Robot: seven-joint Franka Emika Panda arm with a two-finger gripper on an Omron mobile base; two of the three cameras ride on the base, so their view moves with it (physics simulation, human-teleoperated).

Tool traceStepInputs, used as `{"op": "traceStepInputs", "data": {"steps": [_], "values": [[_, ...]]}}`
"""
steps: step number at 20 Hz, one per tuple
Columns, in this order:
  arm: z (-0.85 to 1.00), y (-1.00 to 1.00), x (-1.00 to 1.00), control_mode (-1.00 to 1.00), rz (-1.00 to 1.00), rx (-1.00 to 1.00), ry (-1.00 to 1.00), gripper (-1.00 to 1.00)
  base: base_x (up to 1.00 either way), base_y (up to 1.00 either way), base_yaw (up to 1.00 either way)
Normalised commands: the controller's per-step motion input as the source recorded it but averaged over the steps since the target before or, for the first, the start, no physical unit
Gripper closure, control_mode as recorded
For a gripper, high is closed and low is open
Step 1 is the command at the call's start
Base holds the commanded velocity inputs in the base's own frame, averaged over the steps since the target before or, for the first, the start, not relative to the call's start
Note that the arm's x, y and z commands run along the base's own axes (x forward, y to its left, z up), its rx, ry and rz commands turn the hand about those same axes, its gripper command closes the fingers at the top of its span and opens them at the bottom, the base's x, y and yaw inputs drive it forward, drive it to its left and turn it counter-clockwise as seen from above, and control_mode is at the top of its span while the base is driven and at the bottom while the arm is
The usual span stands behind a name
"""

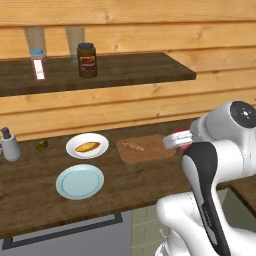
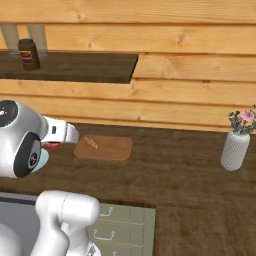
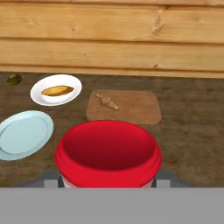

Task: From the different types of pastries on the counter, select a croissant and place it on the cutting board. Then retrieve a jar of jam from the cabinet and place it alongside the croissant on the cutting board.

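Left base view shows the dark wooden counter [image 1: 30, 200] running across the frame under a plank wall, with a dark shelf [image 1: 150, 70] set into the wall above it. Robot arm [image 1: 220, 150] rises from the lower right, its wrist reaching out level over the counter's right part. Next in size, the cutting board [image 1: 155, 149] lies flat on the counter just left of the wrist; the croissant [image 1: 133, 146] rests on the board's left half. An empty light blue plate [image 1: 80, 181] sits near the counter's front edge, and a white plate [image 1: 87, 145] just behind it carries an elongated golden pastry [image 1: 86, 147]. A white vase [image 2: 235, 150] with pink flowers stands well to the right in the right base view. On the shelf stand a dark jar [image 1: 87, 60] with a dark lid and, further left, a small shaker [image 1: 38, 63] with a blue cap. A soap dispenser [image 1: 10, 145] stands at the counter's left end, a small green object [image 1: 41, 145] beside it.

Hand view: the gripper [image 3: 108, 181] is clamped on a red-lidded jam jar [image 3: 108, 153], held above the counter in front of the board, with the jar not yet on the board
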Motion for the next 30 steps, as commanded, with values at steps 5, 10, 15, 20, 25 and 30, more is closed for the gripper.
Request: {"op": "traceStepInputs", "data": {"steps": [5,10,15,20,25,30], "values": [[-0.47,-0.27,0.52,-1.0,0.04,0.0,0.09,1.0,0.0,0.0,0.0],[-0.31,-0.07,0.7,-1.0,0.09,0.0,0.01,1.0,0.0,0.0,0.0],[-0.41,-0.07,0.81,-1.0,0.11,0.0,0.0,1.0,0.0,0.0,0.0],[-0.44,-0.06,0.78,-1.0,0.12,0.0,0.01,1.0,0.0,0.0,0.0],[-0.34,-0.04,0.8,-1.0,0.13,0.0,0.0,1.0,0.0,0.0,0.0],[-0.3,-0.14,0.78,-1.0,0.13,0.0,0.0,1.0,0.0,0.0,0.0]]}}
